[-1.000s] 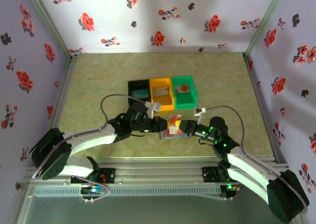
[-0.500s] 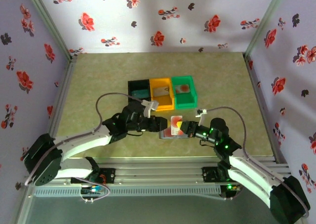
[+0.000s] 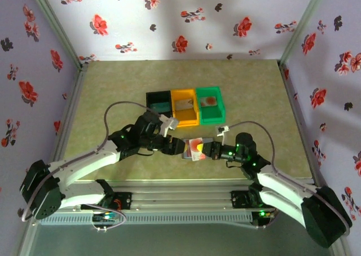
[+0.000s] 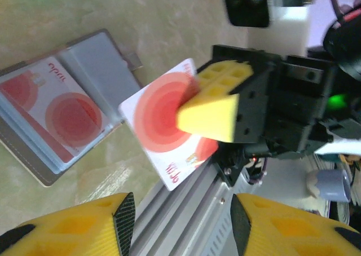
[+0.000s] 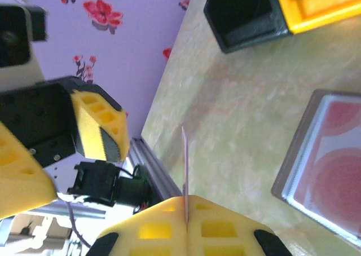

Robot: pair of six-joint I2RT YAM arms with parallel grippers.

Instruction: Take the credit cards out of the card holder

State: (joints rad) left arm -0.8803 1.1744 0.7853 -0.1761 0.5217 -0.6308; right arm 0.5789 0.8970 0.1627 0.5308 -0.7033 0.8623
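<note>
The grey card holder (image 4: 107, 70) lies open on the table, with a red-circled credit card (image 4: 53, 106) still in its left panel. It also shows in the right wrist view as the card holder (image 5: 299, 154). My right gripper (image 5: 185, 202) is shut on a pale credit card with a red-orange blot (image 4: 161, 120), lifted above the table and seen edge-on (image 5: 184, 160). In the top view this card (image 3: 196, 148) stands between the two grippers. My left gripper (image 4: 179, 225) is open just short of the card, with nothing between its fingers.
Black bin (image 3: 158, 102), orange bin (image 3: 185, 106) and green bin (image 3: 209, 104) stand in a row behind the grippers, each with something small inside. The aluminium rail (image 4: 192, 205) of the table's near edge runs in front of the card.
My left gripper has opened, let go of the pale card and drawn back to the left. The right gripper keeps the card and has shifted slightly left and nearer.
</note>
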